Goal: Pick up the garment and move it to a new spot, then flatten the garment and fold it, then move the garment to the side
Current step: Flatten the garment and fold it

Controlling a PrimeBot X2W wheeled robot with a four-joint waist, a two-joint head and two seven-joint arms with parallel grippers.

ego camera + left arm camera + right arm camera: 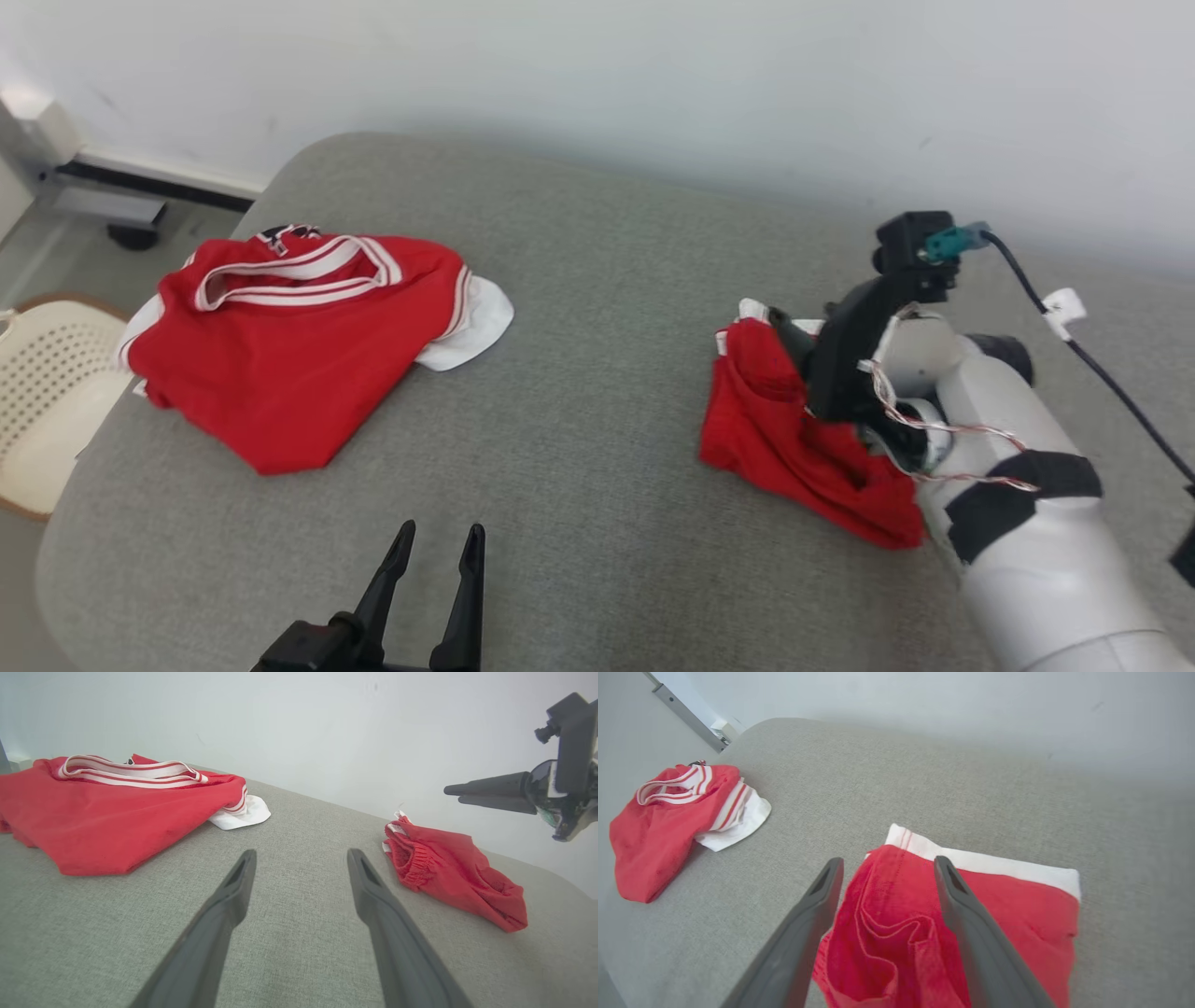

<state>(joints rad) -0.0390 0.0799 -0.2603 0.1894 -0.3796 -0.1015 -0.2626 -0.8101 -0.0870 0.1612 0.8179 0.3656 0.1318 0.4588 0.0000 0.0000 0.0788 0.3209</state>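
A small red garment point(784, 439) with a white hem lies crumpled on the right side of the grey cushion point(597, 299). Its elastic waist point(411, 858) faces the left wrist view. My right gripper point(887, 863) hovers just above it, its fingers open and apart from the cloth point(1017, 905); from the left wrist view the same gripper point(452, 793) hangs clear over the garment point(458, 872). My left gripper point(441, 532) stands open over bare cushion near the front edge, and its fingers point(233, 896) hold nothing.
A larger red jersey point(280, 355) with white striped trim and a white piece under it lies on the cushion's left. A pale perforated laundry basket point(47, 392) stands beyond the left edge. A wall point(653, 84) runs close behind.
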